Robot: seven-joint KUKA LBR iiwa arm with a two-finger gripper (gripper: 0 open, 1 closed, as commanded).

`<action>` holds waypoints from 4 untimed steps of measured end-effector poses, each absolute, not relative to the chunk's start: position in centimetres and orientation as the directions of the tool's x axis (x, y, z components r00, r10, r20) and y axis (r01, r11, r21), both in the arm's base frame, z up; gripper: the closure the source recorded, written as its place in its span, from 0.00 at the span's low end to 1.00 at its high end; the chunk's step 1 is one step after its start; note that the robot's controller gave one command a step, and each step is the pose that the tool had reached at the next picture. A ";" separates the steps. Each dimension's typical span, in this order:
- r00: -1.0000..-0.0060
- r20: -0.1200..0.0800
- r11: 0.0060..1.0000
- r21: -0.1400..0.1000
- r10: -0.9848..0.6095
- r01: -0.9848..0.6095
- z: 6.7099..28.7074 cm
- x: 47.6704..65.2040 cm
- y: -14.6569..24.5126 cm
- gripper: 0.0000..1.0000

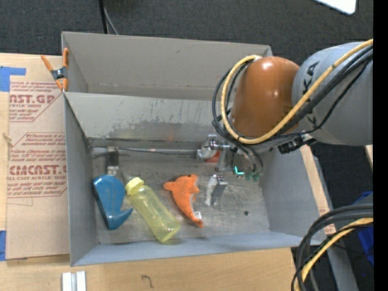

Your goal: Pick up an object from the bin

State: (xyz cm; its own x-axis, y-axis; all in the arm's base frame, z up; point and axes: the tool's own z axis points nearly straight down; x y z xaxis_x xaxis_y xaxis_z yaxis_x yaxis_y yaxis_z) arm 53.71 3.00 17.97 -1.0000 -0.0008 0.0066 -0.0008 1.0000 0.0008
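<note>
Orange dolphin-shaped toy (183, 196) lies near the middle of the bin floor (242, 214), head toward the back wall and tail toward the front rim. We note the hand (214, 190) low in the grey bin (157, 59), just beside the toy on its right and apart from it. We cannot tell whether the hand is spread or pressed together, and nothing shows pinched in it. We judge the step in hand to be the approach, with no grasp made yet. If the toy is the target, the next move calls for a small shift toward the left of the view, so that the hand straddles the toy's narrow body before it closes. A yellow bottle (151, 211) lies just left of the toy, with a blue bottle-like thing (110, 200) beside it toward the left wall; both are clear of the hand. The bin floor is scuffed bare metal. Beyond the bin we see dark flooring (200, 11).
</note>
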 end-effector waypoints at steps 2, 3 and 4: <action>-0.989 -0.006 0.989 0.000 -0.147 -0.147 8.9 55.8 3.7 1.00; -0.989 -0.006 0.989 0.000 -0.147 -0.147 8.9 55.8 3.7 1.00; -0.979 -0.005 0.979 0.000 -0.203 -0.203 22.1 56.9 3.8 1.00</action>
